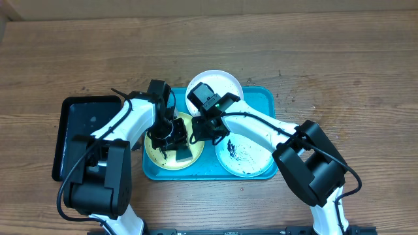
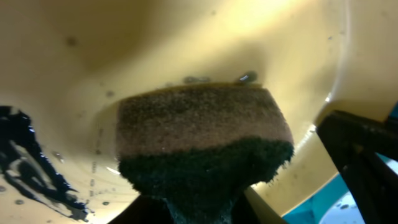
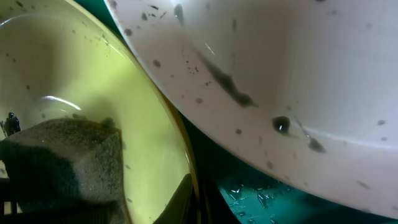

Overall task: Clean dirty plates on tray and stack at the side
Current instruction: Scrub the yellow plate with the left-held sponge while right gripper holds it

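Observation:
The yellow-green plate (image 1: pixel 157 153) lies at the left of the turquoise tray (image 1: pixel 261 99). My left gripper (image 1: pixel 176 142) is closing on a dark-backed sponge (image 1: pixel 185 154) and presses it on this plate. In the left wrist view the sponge (image 2: pixel 199 134) rests on the plate's centre (image 2: pixel 186 43), with a black smear (image 2: pixel 31 165) to its left. My right gripper (image 1: pixel 198 132) is shut on this plate's right rim (image 3: pixel 163 99), one finger on each side (image 3: pixel 202 199). The light-blue plate (image 1: pixel 251 163) carries black smears. The white plate (image 1: pixel 222 83) lies at the tray's back edge.
A narrow black tray (image 1: pixel 81 130) lies left of the turquoise tray, under my left arm. In the right wrist view a pale smeared plate (image 3: pixel 298 74) fills the upper right; I cannot tell which one it is. Bare wooden table (image 1: pixel 339 59) surrounds the trays.

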Robot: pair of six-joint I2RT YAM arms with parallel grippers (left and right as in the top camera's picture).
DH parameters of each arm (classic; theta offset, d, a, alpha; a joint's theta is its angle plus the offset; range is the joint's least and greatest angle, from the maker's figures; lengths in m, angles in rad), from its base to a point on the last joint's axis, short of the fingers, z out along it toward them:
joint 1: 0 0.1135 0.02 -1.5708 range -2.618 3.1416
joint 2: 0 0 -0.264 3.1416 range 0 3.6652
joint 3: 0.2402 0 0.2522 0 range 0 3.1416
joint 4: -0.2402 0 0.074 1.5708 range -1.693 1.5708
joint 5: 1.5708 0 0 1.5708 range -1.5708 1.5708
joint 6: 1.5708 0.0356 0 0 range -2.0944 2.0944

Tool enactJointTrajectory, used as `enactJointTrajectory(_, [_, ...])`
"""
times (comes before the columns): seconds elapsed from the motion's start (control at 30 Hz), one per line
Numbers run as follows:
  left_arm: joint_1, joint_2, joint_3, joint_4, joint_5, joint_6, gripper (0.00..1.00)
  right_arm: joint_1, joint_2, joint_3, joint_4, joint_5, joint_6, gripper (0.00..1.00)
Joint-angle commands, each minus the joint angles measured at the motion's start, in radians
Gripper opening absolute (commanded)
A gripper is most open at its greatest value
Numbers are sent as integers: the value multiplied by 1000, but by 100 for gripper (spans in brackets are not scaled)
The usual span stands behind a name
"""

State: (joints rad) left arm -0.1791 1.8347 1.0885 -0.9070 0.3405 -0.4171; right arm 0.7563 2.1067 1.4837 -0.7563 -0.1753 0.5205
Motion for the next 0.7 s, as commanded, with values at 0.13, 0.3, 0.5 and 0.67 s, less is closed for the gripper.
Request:
enactJointTrajectory(0.13, [-5,11,-13,18,-155,-10,4,5,-2,9,2,16,7,4])
enactJointTrajectory(0.3, [-5,11,-13,15,-327,-10,4,6,-2,9,-4,16,7,4])
enactJointTrajectory(0.5, [-5,11,-13,13,-538,-10,4,5,-2,9,-9,17,7,4])
enactJointTrajectory(0.67, [-5,11,-13,-8,-690,-10,4,5,-2,9,-17,17,6,4])
